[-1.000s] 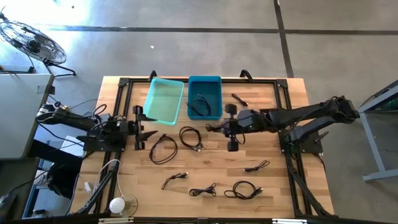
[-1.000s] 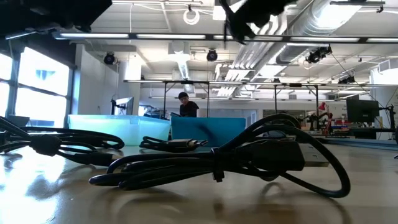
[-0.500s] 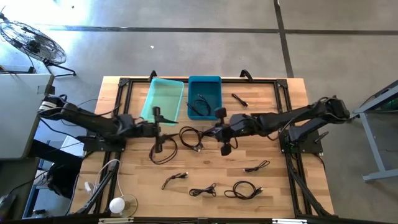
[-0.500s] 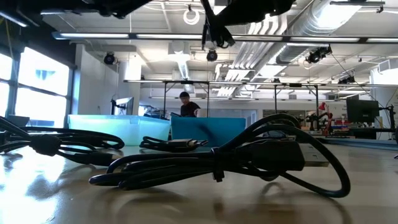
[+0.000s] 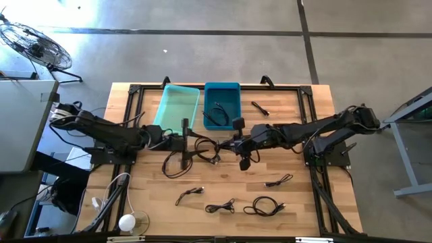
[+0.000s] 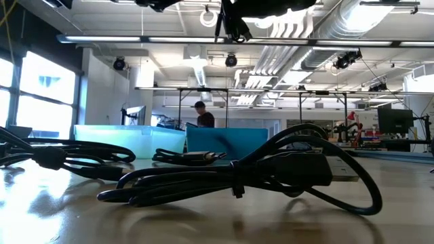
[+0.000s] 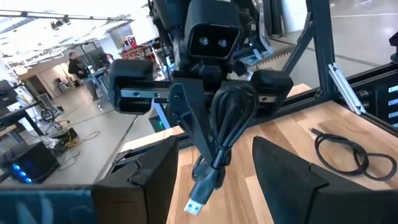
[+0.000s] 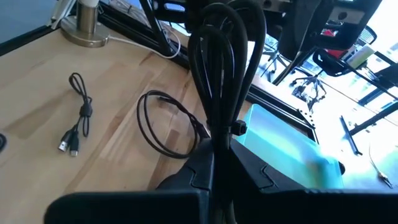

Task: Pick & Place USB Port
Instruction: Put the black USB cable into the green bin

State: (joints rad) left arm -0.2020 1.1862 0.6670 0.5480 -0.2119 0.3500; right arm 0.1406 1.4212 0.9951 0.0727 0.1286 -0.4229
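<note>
My right gripper (image 5: 235, 143) (image 8: 217, 167) hovers over the table's middle, shut on a coiled black USB cable (image 8: 224, 68) (image 7: 231, 118). That cable's silver plug (image 7: 198, 205) dangles free. My left gripper (image 5: 187, 142) (image 7: 214, 173) faces it from the table's left, half open, with its fingers standing on either side of the bundle in its wrist view and short of it. A light teal bin (image 5: 179, 108) and a blue bin (image 5: 222, 104) stand at the far edge; the blue one has a black cable in it. My right gripper pinches the coiled bundle between its two fingers near one end (image 8: 219, 146), where the strands are tied together. The fingers come level from the table's right, pointing left. The bundle is lifted clear of the table, its loops reaching out beyond the fingertips.
Loose black cables lie on the wood: a coil (image 5: 206, 148) under the two grippers, another (image 5: 177, 162) to its left, several small ones (image 5: 220, 206) near the near edge, one (image 5: 260, 108) by the blue bin. A big bundle (image 6: 271, 169) fills the low view.
My left arm has reached right across the table, from the left side to the middle, close to the held cable. My right gripper has carried the cable a little to the left, toward the left gripper, staying shut.
</note>
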